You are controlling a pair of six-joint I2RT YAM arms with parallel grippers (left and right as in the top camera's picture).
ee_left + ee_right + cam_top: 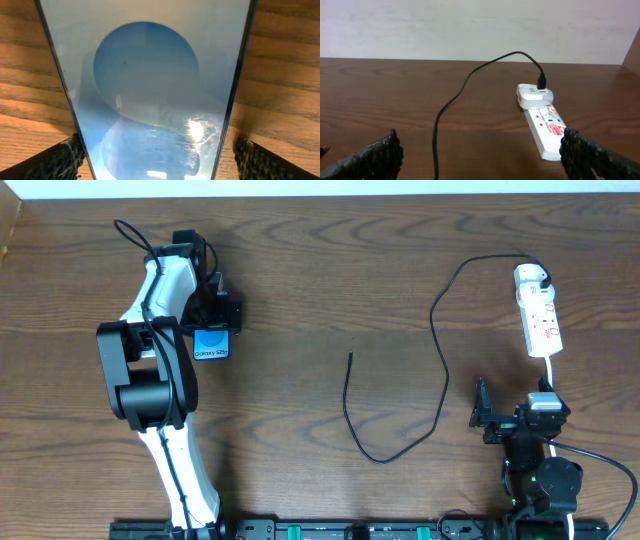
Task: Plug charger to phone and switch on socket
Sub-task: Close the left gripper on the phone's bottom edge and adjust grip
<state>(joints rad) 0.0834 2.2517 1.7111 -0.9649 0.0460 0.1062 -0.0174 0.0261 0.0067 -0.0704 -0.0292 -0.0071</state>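
Observation:
The phone (212, 343), its blue-and-white screen lit, lies flat on the table under my left arm. It fills the left wrist view (150, 90). My left gripper (157, 167) is open, with one finger on each side of the phone's edges. The charger (443, 370) is a thin black cable that runs from a white plug (533, 277) in the socket (541, 320). It loops down and ends at a free tip (350, 356) mid-table. My right gripper (518, 410) is open just short of the socket's near end (545, 127), with nothing between its fingers (375, 157).
A white cord (550, 372) leads from the socket toward my right arm. The table's back edge meets a pale wall (470, 25). The charger cable (451, 102) crosses the wood in front of my right gripper (480, 160).

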